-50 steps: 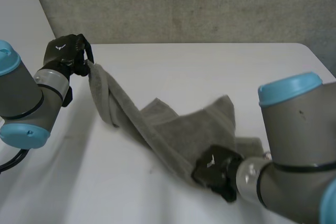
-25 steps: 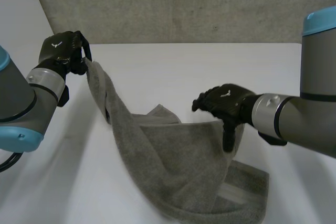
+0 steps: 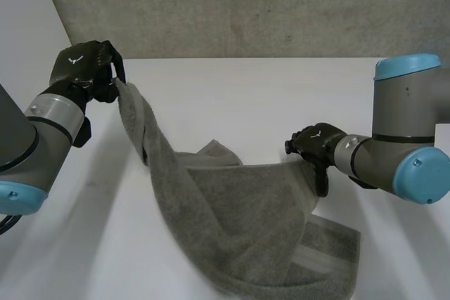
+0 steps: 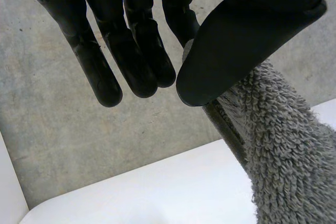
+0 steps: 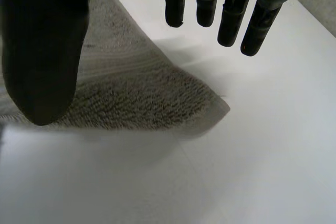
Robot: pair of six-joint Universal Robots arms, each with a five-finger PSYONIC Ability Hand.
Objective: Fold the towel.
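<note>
Left hand point(image 3: 83, 68): raised above the far left corner of the white table point(image 3: 232, 89), in front of the concrete wall point(image 3: 246, 5). In its wrist view the fingers point(image 4: 134, 51) are nearly straight and close together, and the thumb point(image 4: 236, 40) presses one end of the grey terry towel point(image 3: 232, 223) against the nearest of them. This is a pinch grip on the cloth, with the towel bunched narrow where it is held.

From that grip the towel hangs down in a twisted rope, then widens into a slack sheet. Its lowest part lies in folds on the near side of the table. A straight upper edge runs across from the rope to the right hand point(image 3: 316, 147).

Right hand: low over the table's right side, at the end of that upper edge. In its wrist view the fingers point(image 5: 231, 19) are straight, slightly spread and well apart from the thumb point(image 5: 42, 51), with none of them closed on the cloth. The towel passes beneath the thumb, and one corner of it reaches out under the palm, casting a shadow on the table. Contact between thumb and towel cannot be confirmed from either view.
</note>
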